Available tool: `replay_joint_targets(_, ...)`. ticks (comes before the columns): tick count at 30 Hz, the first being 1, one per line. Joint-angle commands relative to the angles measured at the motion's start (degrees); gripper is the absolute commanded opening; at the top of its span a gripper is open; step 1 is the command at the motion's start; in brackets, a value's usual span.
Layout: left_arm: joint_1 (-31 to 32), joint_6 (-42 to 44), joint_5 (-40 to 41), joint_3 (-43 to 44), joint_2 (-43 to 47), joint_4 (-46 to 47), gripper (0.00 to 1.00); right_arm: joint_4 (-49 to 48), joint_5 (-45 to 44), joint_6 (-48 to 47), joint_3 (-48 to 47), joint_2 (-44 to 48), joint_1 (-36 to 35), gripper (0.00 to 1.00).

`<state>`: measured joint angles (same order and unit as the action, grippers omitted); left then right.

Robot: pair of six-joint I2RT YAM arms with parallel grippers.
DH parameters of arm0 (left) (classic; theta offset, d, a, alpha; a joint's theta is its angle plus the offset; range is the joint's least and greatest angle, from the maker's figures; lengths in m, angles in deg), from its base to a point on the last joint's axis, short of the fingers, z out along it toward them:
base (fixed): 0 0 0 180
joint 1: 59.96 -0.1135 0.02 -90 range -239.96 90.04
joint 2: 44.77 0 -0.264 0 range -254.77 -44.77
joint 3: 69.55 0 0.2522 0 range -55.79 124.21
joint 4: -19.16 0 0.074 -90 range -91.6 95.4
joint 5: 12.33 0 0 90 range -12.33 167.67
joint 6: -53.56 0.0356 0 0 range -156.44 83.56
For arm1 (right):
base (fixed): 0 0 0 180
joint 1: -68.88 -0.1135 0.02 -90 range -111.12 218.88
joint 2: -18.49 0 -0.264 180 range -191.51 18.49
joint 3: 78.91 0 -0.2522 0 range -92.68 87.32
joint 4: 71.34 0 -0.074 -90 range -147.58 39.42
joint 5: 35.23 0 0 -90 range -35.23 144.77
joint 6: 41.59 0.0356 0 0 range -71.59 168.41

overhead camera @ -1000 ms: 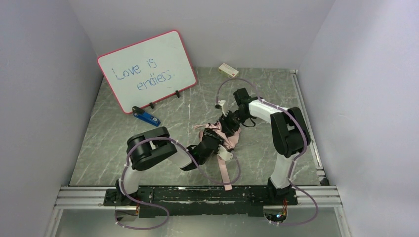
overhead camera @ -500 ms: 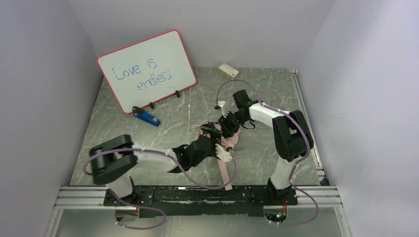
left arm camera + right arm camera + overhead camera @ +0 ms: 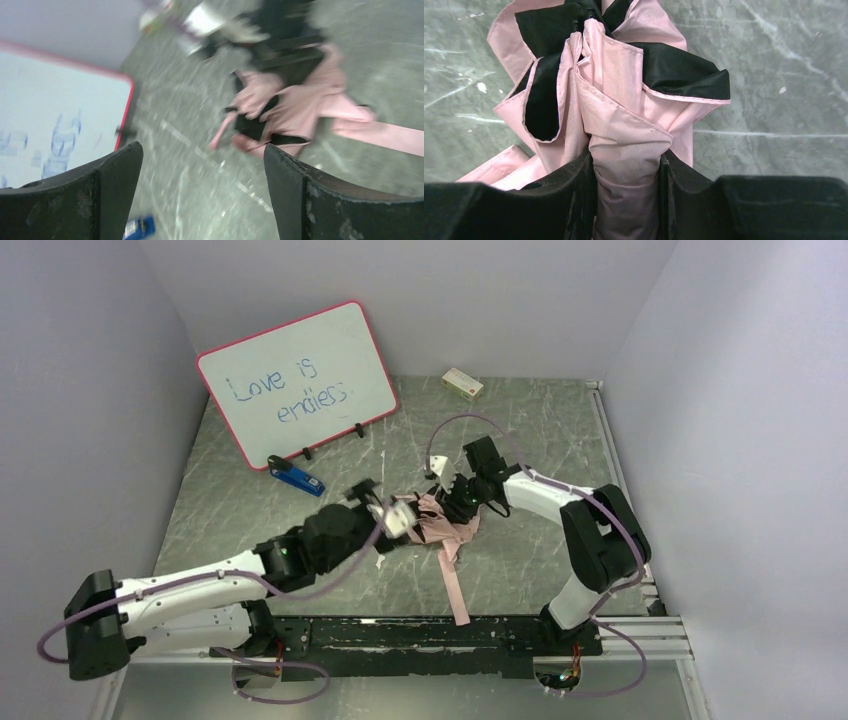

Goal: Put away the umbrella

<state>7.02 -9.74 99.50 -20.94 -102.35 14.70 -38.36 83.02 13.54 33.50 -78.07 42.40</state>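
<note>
Right hand (image 3: pixel 626 175) pinches the umbrella (image 3: pixel 624 110), its soft pink-and-black fabric crumpled.

Pale lavender walls (image 3: pixel 90 360) enclose a grey-green marbled tabletop (image 3: pixel 560 420) under even light.

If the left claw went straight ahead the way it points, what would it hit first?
Probably the right gripper, ahead of the left gripper; depth is unclear.
</note>
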Motion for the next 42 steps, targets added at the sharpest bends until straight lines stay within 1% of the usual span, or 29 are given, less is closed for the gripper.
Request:
replay_joint_targets(1, -13.11, -17.34, -7.37, 1.24, 3.27, -9.18, 0.94, -11.91, -11.81, -8.46, 8.03, -0.76, -3.64, 0.12)
replay_joint_targets(2, -16.19, -18.68, -9.50, 1.67, 3.64, -9.21, 0.96, -13.84, -13.21, -9.64, 9.70, 0.23, -4.48, 0.11)
replay_joint_targets(5, -23.78, -21.27, -14.04, 3.33, 2.89, -9.21, 0.97, -18.85, -17.55, -12.54, 13.80, 2.48, -7.29, 0.11)
replay_joint_targets(7, -26.47, -21.47, -16.81, 4.67, 0.93, -9.92, 0.97, -21.94, -18.97, -14.22, 16.10, 3.79, -9.19, 0.10)
replay_joint_targets(9, -27.78, -21.04, -18.49, 6.32, -1.66, -10.97, 0.97, -24.64, -19.96, -15.80, 18.81, 5.18, -11.11, 0.09)
replay_joint_targets(12, -28.21, -19.61, -21.13, 8.15, -4.55, -10.06, 0.97, -29.91, -21.31, -18.04, 23.64, 7.72, -13.85, 0.08)
replay_joint_targets(14, -28.30, -18.63, -21.30, 8.77, -5.94, -8.29, 0.97, -32.03, -22.15, -18.88, 25.95, 9.09, -15.25, 0.08)
replay_joint_targets(19, -28.91, -19.91, -17.32, 12.65, -8.37, -6.52, 0.97, -34.55, -22.78, -20.57, 30.25, 11.93, -16.92, 0.07)
replay_joint_targets(23, -29.16, -22.05, -17.24, 13.39, -7.55, -3.58, 0.97, -35.49, -22.61, -22.00, 32.20, 13.24, -17.82, 0.07)
replay_joint_targets(25, -29.26, -21.46, -20.50, 12.85, -7.42, -1.92, 0.97, -35.76, -22.55, -22.88, 32.77, 13.67, -18.28, 0.07)
replay_joint_targets(27, -29.28, -18.50, -26.63, 12.99, -8.37, -2.27, 0.97, -36.63, -22.27, -24.19, 33.86, 14.36, -18.79, 0.07)
replay_joint_targets(32, -29.28, -11.96, -41.84, 16.25, -14.98, -9.09, 0.97, -39.35, -22.72, -26.87, 36.05, 15.91, -20.78, 0.07)
replay_joint_targets(33, -29.28, -11.27, -43.72, 16.64, -16.30, -10.74, 0.97, -39.78, -22.74, -26.91, 36.19, 16.09, -21.21, 0.07)
replay_joint_targets(35, -29.28, -12.55, -47.49, 16.78, -18.73, -10.82, 0.97, -40.65, -22.71, -26.91, 36.49, 16.22, -21.82, 0.07)
replay_joint_targets(38, -29.15, -12.54, -50.82, 18.73, -23.34, -12.66, 0.97, -41.28, -22.78, -27.04, 36.68, 16.10, -22.53, 0.07)
replay_joint_targets(42, -29.01, -12.06, -50.44, 18.51, -26.92, -10.46, 0.97, -42.08, -22.99, -27.18, 37.03, 15.74, -23.04, 0.06)
